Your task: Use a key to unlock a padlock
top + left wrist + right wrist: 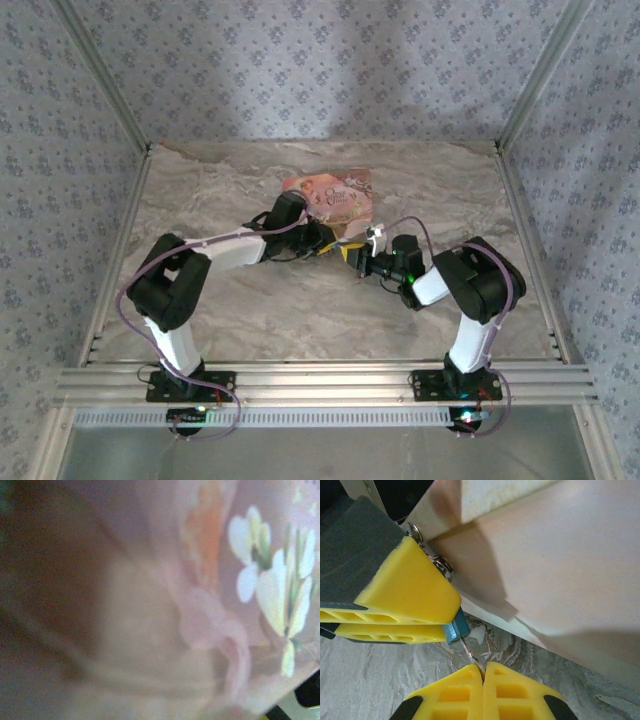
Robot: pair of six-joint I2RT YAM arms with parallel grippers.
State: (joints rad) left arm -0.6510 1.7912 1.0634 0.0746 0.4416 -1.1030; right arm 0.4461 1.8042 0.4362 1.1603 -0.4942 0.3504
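1. We take the pink illustrated box (330, 192) as our landmark. Both arms meet just at its near edge, on the marble-patterned table (250, 310).
2. In the right wrist view the right gripper (483, 671) has its yellow fingers pressed fully together on the thin metal blade of the key (457, 631). The padlock's blue body sits just beyond those fingertips, close under the box's pale side.
3. The left gripper (451, 622) has its fingers lying a little apart, the blue body at their tips. We cannot tell whether they clamp it or only touch it.
4. Small silver rings (442, 565) hang between the left fingers and the box.
5. The yellow we see beside the box could be finger pads.
6. We judge that the key is in hand and inserted in the padlock but no turn shows, so the unlocking itself is left to do.
7. The left wrist view is a blurred close look at the box's flower print.
8. Blue-flowered wallpaper (300, 70) lines the enclosure, and an aluminium rail (320, 380) runs on the far side of the arms from the box.
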